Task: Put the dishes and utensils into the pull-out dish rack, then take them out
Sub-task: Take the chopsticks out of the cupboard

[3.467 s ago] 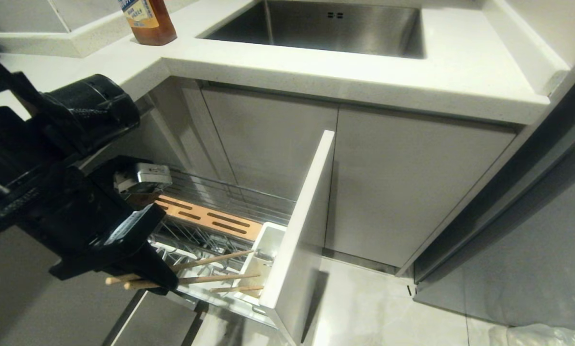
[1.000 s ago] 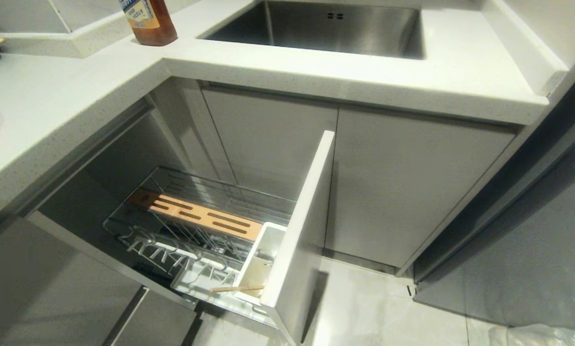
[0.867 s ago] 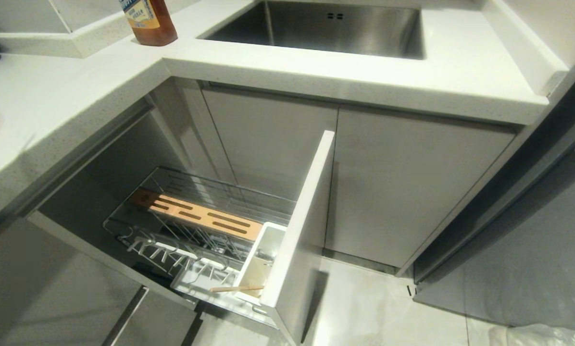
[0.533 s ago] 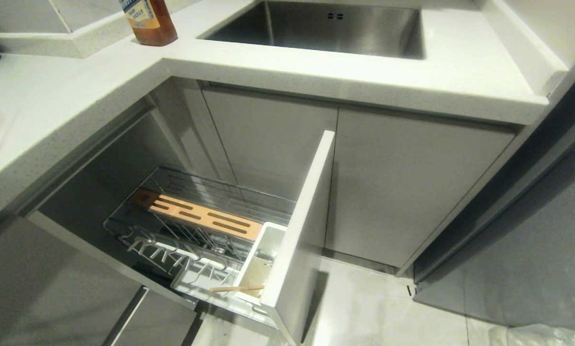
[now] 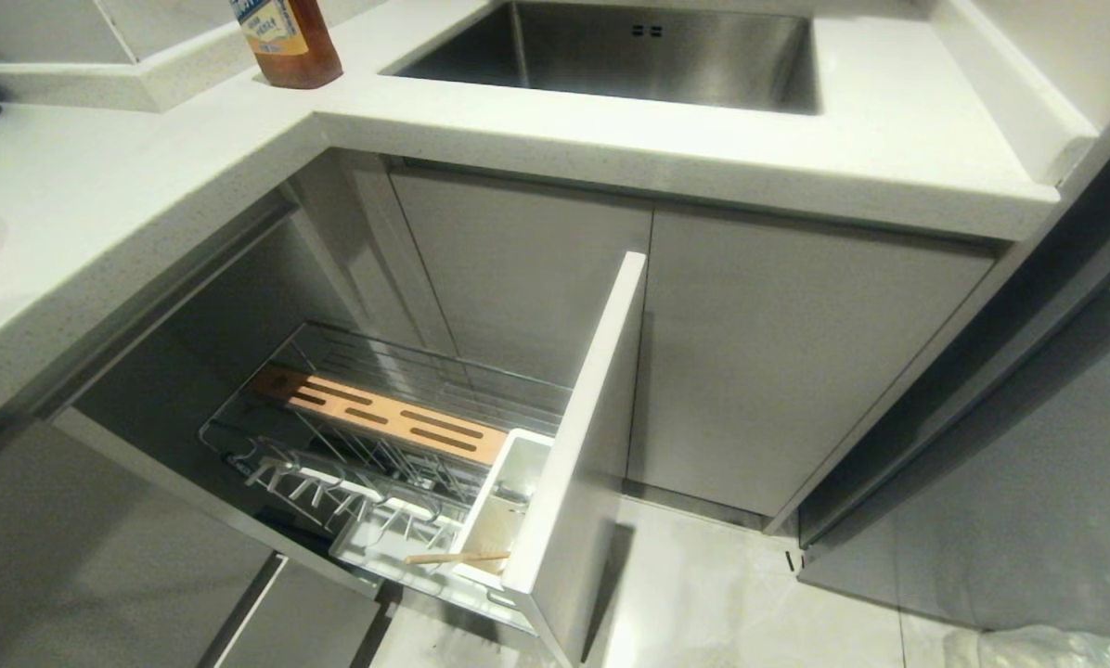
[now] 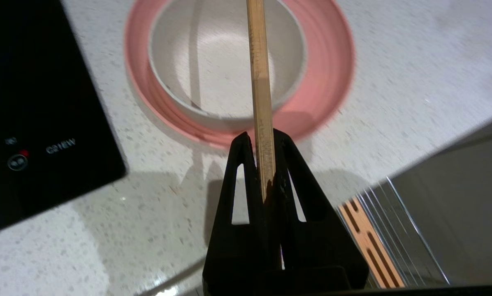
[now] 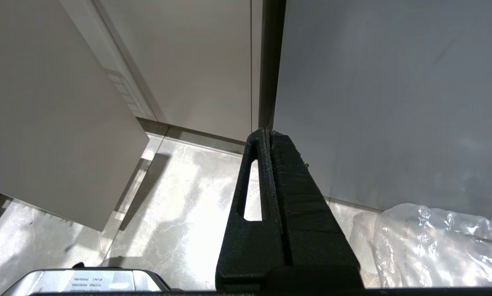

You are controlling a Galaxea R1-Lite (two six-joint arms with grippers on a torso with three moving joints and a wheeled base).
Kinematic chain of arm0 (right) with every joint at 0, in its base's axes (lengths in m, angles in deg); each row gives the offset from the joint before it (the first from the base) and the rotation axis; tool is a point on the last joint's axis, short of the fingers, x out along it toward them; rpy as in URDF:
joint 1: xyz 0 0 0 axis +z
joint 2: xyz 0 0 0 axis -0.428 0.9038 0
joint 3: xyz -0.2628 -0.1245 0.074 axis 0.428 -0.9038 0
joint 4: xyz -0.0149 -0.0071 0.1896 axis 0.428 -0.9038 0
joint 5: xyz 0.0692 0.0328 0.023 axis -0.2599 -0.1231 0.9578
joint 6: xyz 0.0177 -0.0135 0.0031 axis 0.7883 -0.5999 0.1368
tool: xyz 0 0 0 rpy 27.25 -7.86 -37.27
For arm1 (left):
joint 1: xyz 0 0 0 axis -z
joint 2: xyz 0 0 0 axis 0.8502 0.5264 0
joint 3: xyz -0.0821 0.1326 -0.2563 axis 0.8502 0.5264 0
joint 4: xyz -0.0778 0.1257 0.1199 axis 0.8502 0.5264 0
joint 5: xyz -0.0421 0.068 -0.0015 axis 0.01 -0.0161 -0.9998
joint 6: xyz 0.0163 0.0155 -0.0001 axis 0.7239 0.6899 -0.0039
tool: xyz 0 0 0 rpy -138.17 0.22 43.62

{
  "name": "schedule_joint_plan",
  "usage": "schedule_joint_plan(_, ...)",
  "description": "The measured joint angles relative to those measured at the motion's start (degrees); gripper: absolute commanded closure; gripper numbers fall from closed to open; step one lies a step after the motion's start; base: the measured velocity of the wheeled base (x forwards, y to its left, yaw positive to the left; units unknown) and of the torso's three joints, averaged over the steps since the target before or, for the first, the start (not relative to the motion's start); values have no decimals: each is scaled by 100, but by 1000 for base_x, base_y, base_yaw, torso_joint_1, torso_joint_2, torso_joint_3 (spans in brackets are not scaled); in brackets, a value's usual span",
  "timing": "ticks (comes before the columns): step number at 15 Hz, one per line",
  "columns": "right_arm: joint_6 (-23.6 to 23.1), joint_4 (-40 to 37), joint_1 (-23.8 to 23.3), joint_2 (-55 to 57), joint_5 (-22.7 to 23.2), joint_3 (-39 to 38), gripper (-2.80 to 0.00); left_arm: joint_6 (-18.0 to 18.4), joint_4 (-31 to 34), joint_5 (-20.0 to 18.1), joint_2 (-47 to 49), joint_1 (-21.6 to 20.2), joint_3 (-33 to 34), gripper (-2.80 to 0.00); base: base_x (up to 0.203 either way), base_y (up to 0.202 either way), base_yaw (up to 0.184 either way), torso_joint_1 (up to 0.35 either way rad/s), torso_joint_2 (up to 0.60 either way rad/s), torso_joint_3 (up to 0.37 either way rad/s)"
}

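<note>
A wooden chopstick (image 6: 261, 94) is pinched between the fingers (image 6: 242, 172) of the left gripper (image 6: 263, 142), above the speckled white counter (image 6: 394, 82). Beyond the tip of the gripper, a cream-white bowl (image 6: 225, 61) is seen resting inside a pink plate (image 6: 328, 70) on the counter, with the chopstick extending over both. A black cooktop (image 6: 36, 102) lies just beside the plate.

In the head view, the pull-out dish rack (image 5: 397, 464) is drawn out from under the counter, its pale front panel (image 5: 583, 445) standing open. A second chopstick (image 5: 456, 558) lies at the near end of the rack by the white utensil caddy (image 5: 509, 501). The slotted wooden strip (image 5: 388, 417) runs along the middle of the rack.

The right gripper (image 7: 270, 139) is held low near the cabinet doors (image 7: 188, 61) and the floor (image 7: 180, 213), its fingers pressed together on nothing.
</note>
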Motion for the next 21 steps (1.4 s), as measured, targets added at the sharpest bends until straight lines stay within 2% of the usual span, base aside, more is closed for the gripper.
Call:
schedule_joint_plan(2, 0, 0, 0, 0, 0, 0, 0, 2, -61, -5, 221, -211, -90, 0, 0, 0, 0, 0, 0, 0)
schedule_joint_plan(10, 0, 0, 0, 0, 0, 0, 0, 3, -291, -16, 900, -600, -270, 0, 0, 0, 0, 0, 0, 0)
schedule_joint_plan(21, 0, 0, 0, 2, 0, 0, 0, -5, -306, -178, 1207, -856, -233, 0, 0, 0, 0, 0, 0, 0)
